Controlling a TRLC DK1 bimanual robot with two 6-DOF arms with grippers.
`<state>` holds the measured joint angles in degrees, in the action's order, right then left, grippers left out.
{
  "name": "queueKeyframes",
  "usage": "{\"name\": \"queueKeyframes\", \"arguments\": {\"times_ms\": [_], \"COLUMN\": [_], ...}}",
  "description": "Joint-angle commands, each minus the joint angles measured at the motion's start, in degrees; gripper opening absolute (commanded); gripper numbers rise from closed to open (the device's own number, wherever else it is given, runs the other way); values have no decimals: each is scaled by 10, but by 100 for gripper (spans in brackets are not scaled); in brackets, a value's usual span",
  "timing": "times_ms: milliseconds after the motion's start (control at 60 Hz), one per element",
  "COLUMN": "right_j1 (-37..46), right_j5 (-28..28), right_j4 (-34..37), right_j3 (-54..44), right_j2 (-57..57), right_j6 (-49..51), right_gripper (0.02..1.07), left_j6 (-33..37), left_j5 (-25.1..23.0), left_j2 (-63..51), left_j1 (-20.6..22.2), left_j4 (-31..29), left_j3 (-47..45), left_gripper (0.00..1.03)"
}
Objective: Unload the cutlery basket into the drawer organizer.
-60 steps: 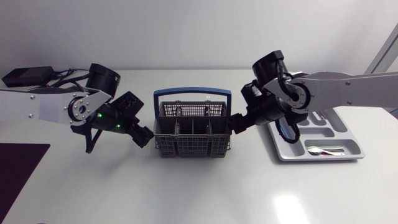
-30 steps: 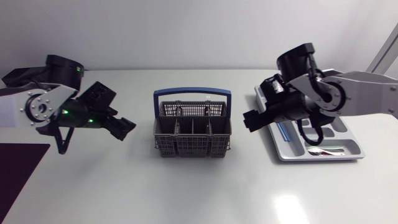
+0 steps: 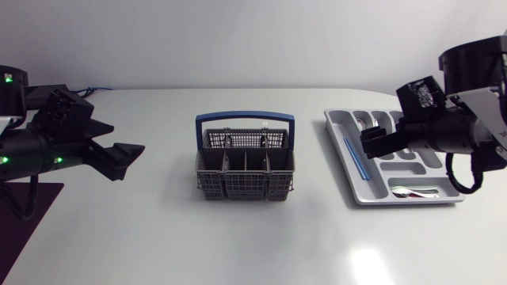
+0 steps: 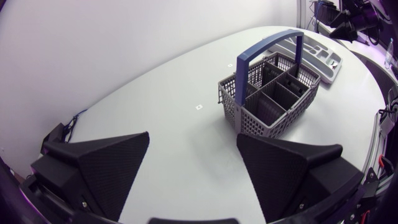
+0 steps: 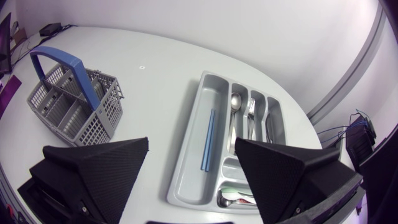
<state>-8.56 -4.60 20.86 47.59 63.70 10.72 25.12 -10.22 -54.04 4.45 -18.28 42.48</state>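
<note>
Overhead: basket (image 3: 245, 164) mid-table with handle upright, left gripper (image 3: 120, 159) well off to its left, right gripper (image 3: 371, 143) above the tray (image 3: 372, 191). Left wrist: fingers (image 4: 112, 163) spread wide, basket ahead, tray beyond it. Right wrist: fingers (image 5: 99, 169) spread likewise, tray beneath and ahead holding cutlery (image 5: 235, 102) and a blue stick (image 5: 207, 147), basket off to one side.
</note>
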Motion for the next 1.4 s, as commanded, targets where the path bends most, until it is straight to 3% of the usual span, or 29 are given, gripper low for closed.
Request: {"name": "queueKeyframes", "arguments": {"times_ms": [0,400,633,1383], "right_j1": [15,85,85,85], "right_j5": [7,22,20,33], "right_j4": [6,-57,-88,-168], "right_j3": [-30,-128,-203,-387], "right_j2": [-32,-210,-314,-529], "right_j6": [3,28,59,-40], "right_gripper": [102,102,102,102], "left_j6": [-15,-48,-61,-207], "left_j5": [-2,10,11,81], "left_j2": [39,153,260,475], "left_j1": [-10,-18,-52,-46], "left_j4": [10,57,177,181], "left_j3": [-35,-103,-198,-372], "left_gripper": [99,99,99,99]}}
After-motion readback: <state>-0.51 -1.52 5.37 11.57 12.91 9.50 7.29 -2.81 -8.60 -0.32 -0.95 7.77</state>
